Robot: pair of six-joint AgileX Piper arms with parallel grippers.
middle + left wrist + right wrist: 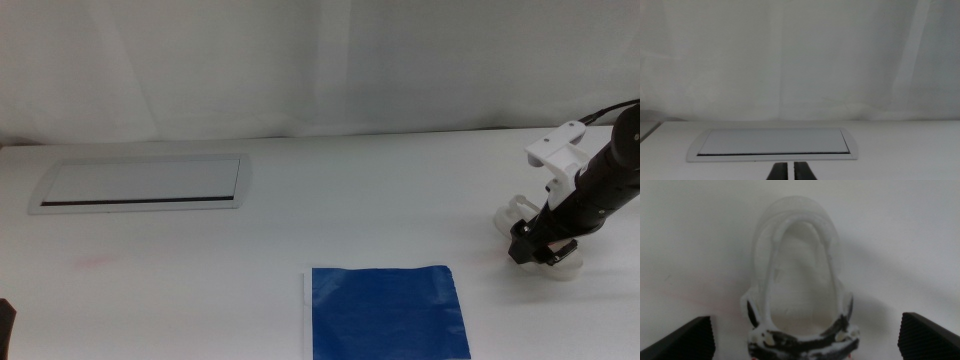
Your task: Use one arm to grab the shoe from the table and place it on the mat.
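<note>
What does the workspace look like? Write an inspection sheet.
Surface: white table, faint pink smudge at left.
Job's things: shoe on the table, right of the blue mat, apart from it.
Clutter: grey-framed panel at far left.
Grippers: right gripper open, jaws straddling the shoe; left gripper shut, waiting at the near left edge.
Cables: black cable on the right arm.
Surroundings: white curtain behind.

Lab bench — white table (pixel 300 200), white curtain (pixel 300 60) backdrop
</note>
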